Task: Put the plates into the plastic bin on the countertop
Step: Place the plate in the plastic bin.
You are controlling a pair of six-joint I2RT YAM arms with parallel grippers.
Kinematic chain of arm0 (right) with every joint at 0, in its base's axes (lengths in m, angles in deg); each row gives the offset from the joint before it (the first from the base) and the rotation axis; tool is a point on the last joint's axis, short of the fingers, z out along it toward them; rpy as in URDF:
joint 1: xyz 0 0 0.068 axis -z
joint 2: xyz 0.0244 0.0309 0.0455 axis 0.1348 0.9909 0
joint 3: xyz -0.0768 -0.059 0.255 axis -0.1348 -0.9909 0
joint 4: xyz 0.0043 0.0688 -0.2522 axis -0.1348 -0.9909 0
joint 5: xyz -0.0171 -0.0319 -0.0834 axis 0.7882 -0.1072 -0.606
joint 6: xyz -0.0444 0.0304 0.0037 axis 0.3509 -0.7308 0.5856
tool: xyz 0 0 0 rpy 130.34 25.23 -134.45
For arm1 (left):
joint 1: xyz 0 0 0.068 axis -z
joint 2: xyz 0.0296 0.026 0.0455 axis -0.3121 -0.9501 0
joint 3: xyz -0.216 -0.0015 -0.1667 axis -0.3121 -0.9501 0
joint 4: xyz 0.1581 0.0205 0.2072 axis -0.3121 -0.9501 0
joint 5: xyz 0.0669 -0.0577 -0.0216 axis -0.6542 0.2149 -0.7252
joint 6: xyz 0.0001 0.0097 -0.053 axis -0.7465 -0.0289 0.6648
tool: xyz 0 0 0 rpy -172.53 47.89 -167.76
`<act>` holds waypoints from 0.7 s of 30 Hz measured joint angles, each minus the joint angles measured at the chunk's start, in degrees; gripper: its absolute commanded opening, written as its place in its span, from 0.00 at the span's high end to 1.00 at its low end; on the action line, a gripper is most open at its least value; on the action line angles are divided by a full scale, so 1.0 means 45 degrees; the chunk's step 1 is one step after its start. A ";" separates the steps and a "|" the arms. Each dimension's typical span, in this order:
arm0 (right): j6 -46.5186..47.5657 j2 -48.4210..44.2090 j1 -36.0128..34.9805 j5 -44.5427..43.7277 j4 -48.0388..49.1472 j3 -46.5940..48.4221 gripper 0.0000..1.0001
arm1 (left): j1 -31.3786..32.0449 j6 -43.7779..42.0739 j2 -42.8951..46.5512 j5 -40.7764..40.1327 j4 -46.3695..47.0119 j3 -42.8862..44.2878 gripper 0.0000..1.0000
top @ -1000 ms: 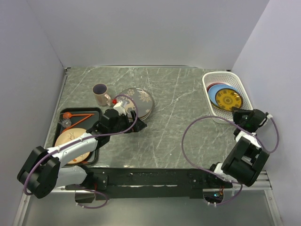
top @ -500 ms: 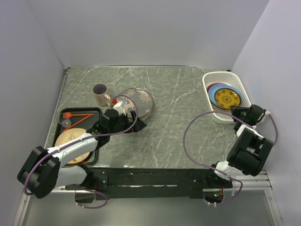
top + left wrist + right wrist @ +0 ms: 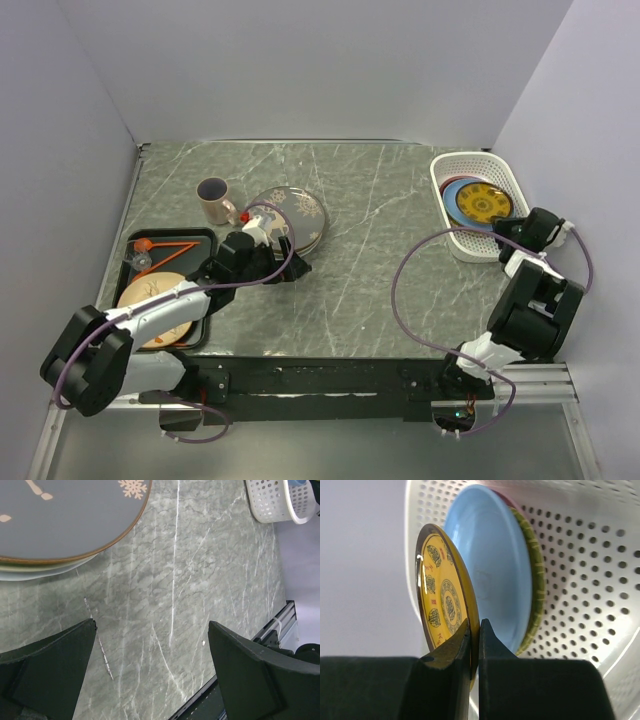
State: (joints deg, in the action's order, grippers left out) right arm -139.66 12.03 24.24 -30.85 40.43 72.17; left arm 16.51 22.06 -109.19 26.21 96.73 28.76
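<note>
Near right: pinches the rim of the yellow-patterned plate [image 3: 442, 607] in the right gripper [image 3: 474, 642], jaws almost together on it. Holds that plate inside the plastic bin [image 3: 600, 555], straight ahead of the gripper, leaning at an angle off the blue plate [image 3: 487, 570] and green plate [image 3: 536, 575] behind it. Calls, probably, for lowering flat and letting go. Near left: hangs the left gripper [image 3: 151, 630] wide and empty over the desk [image 3: 200, 580]. Just beyond, shows the dark branch-motif plate [image 3: 60, 515] lying flat on another, far from the bin.
</note>
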 measured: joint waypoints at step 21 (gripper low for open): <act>0.0393 0.0622 -0.0408 0.0253 0.0209 0.0126 0.13 | 0.0000 -0.0049 -0.0937 0.0015 0.0296 0.0000 0.01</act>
State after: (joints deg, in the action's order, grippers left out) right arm -137.89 14.83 22.41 -29.71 41.37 72.74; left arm 16.51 21.85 -113.41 26.27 98.06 28.76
